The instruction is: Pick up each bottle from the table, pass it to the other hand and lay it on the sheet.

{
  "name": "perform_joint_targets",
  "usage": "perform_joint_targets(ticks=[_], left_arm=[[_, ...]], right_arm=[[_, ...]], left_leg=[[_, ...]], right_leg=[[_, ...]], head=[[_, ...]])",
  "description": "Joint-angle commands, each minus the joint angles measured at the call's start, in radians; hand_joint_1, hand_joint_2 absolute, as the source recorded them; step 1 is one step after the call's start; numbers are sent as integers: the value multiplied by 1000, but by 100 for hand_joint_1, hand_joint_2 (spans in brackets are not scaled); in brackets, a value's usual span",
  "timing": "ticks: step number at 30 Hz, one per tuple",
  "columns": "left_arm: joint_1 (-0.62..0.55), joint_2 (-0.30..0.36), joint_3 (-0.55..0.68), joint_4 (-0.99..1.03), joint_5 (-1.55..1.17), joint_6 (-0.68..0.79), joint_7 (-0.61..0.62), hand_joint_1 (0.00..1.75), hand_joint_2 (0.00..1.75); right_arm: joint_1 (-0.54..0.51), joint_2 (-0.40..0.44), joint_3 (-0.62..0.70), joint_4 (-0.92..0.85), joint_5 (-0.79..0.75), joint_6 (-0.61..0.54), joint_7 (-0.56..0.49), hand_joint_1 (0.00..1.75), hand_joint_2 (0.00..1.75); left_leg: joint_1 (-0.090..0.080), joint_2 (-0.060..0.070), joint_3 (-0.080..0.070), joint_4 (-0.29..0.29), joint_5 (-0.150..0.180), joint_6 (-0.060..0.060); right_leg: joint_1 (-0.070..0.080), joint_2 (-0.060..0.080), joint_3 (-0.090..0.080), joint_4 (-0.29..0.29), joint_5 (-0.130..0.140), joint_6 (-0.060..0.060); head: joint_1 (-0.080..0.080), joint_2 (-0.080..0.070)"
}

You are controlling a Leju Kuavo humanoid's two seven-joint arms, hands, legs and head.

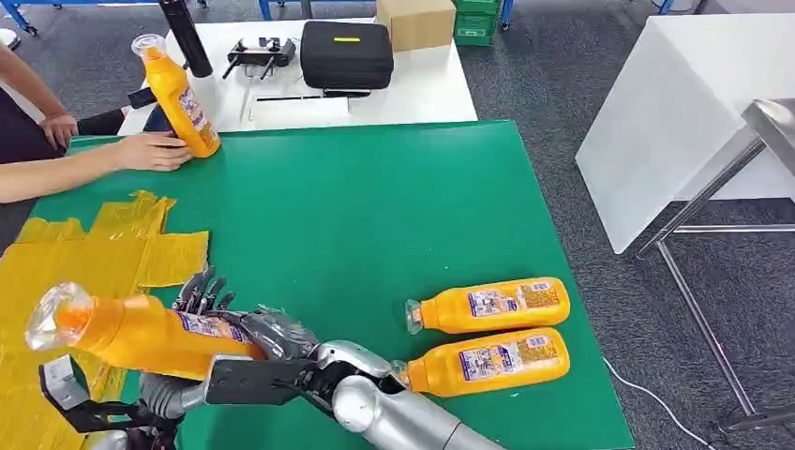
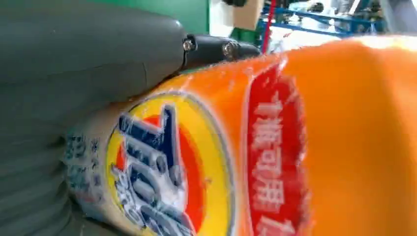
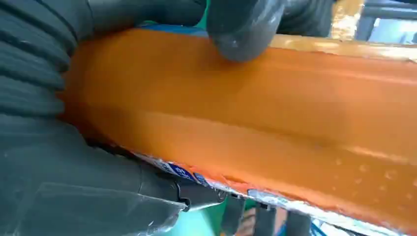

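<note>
An orange bottle [image 1: 141, 333] with a clear cap hangs tilted over the near edge of the yellow sheet [image 1: 112, 244], cap pointing left. My right hand [image 1: 234, 319] reaches across from the right and grips its label end, dark fingers showing behind it. My left hand [image 1: 167, 392] is under the bottle's body. In the left wrist view the bottle's label [image 2: 162, 172] lies against my left hand [image 2: 74, 73]. In the right wrist view my right hand [image 3: 49, 147] wraps the orange body [image 3: 270, 113], with the thumb on it. Two more bottles [image 1: 492, 305] [image 1: 487, 361] lie on the green mat.
A person's hand [image 1: 150, 150] steadies a tilted orange bottle [image 1: 178, 94] at the far left of the green mat [image 1: 375, 206]. Behind it a white table carries a black case [image 1: 345, 52] and a cardboard box [image 1: 415, 21]. A white table and metal frame [image 1: 712, 197] stand to the right.
</note>
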Motion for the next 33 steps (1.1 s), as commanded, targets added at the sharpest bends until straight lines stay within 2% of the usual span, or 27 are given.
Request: perform_joint_targets(ticks=[1,7,25,26,27,33], left_arm=[[-48,13,-15,93,7,-6,-3,0,175],[-59,7,-10,106,31,-15,1,0,175],[-60,3,-8,116,76,-35,8,0,175],[-60,2,-7,116,80,-37,7,56,175],[-59,-1,-7,116,84,-39,5,175,175],[-49,-13,11,109,111,-51,-4,175,175]], right_arm=[[-29,9,246,124,-6,11,4,175,175],[-33,9,263,161,-23,7,-4,175,175],[-33,9,263,171,-26,6,-4,175,175],[-32,9,262,175,-27,4,-5,175,175],[-33,9,262,179,-27,4,-6,175,175],[-32,-1,240,188,-30,-9,-11,175,175]], left_leg=[[1,0,5,-1,-2,-2],[1,-3,4,-1,0,-2],[0,-2,2,-1,0,-1],[0,-3,4,-1,0,-2],[0,-2,3,-1,0,-1],[0,-2,3,-1,0,-1]], right_leg=[[1,-2,6,-1,-2,-1],[1,-5,5,-2,-2,-1],[0,-4,3,-2,-1,0],[0,-5,5,-2,-1,-1],[0,-5,4,-2,-1,0],[0,-5,4,-2,-1,0]], head=[[0,0],[0,0],[0,0],[0,0],[0,0],[0,0]])
